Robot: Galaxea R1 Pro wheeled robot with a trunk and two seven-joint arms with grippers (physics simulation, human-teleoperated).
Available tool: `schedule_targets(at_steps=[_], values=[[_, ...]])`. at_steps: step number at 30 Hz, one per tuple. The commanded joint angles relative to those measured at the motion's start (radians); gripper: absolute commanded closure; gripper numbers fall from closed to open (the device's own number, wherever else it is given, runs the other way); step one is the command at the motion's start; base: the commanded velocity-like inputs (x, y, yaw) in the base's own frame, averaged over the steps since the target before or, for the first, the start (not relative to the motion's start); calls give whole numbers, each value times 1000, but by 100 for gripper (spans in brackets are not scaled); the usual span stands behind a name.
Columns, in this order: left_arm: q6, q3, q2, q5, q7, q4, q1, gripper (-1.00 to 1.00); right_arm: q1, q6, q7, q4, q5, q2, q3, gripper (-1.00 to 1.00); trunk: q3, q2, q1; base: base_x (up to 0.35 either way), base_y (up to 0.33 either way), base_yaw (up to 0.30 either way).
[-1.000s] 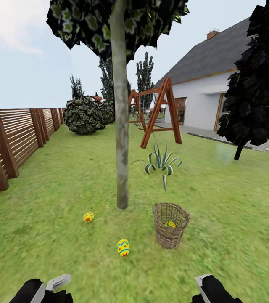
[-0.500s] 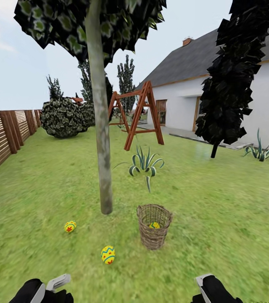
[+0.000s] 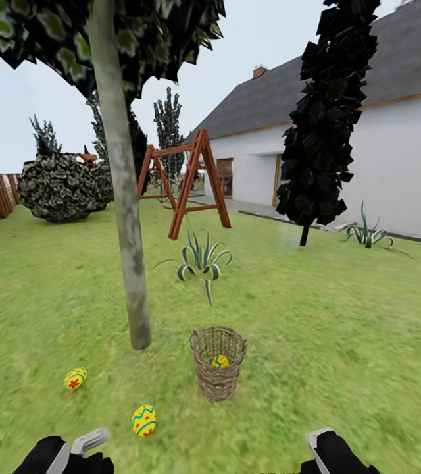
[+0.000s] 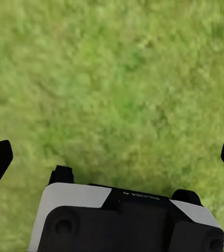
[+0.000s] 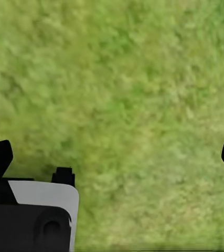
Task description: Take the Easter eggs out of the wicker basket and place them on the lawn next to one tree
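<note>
One Easter egg sits deep in the wicker basket; small, smooth, likely slippery, best pinched across its middle. Both pincers gape wide, empty.

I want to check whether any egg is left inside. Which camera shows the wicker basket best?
The head view: the wicker basket stands upright on the lawn right of the tree, with one egg visible inside it. Both wrist views look down at bare grass between open gripper fingers, not at the basket.
</note>
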Motion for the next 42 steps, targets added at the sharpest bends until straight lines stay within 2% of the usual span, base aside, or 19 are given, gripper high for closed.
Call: schedule_targets(at_steps=[1, 9, 15, 17, 19, 21, 28, 32, 42], values=[[6, 8, -1, -5, -6, -1, 0, -100, -1, 5, 1, -1, 5, -1, 6, -100, 2, 6, -4, -65, -117, -284], [7, 11, -8, -4, -5, 11, 0, -100, -1, 5, 1, 0, 8, -1, 7, -100, 29, 62, -34, -48, -249, -261], [12, 18, 2, -2, -13, 10, 0, -100, -1, 5, 1, 0, 8, -1, 6, -100, 48, 104, -57, -1, -284, -226], [14, 19, 18, -3, -13, 11, 0, -100, -1, 5, 1, 0, 6, -2, 5, -100, 54, 118, -65, 0, -285, -225], [16, 19, 63, 0, -16, 9, 0, -100, -1, 5, 1, 0, 6, -2, 4, -100, 61, 132, -73, 0, -283, -224], [17, 18, 80, 1, -20, 9, 0, -100, -1, 5, 1, 0, 6, -3, 3, -100, 67, 146, -80, 0, -282, -220], [18, 14, 85, -1, -22, 11, 0, -100, -1, 7, 1, -8, 5, -6, 1, -100, 89, 195, -107, 0, -272, -195], [16, 16, 85, -3, -17, 11, 0, -100, -1, 7, 1, -8, 5, -8, -1, -100, 101, 223, -123, 36, -50, -51], [15, 16, 85, -2, -19, 14, 0, -100, -1, 6, 1, -8, 5, -8, -1, -100, 133, 293, -161, 302, -7, -3]])
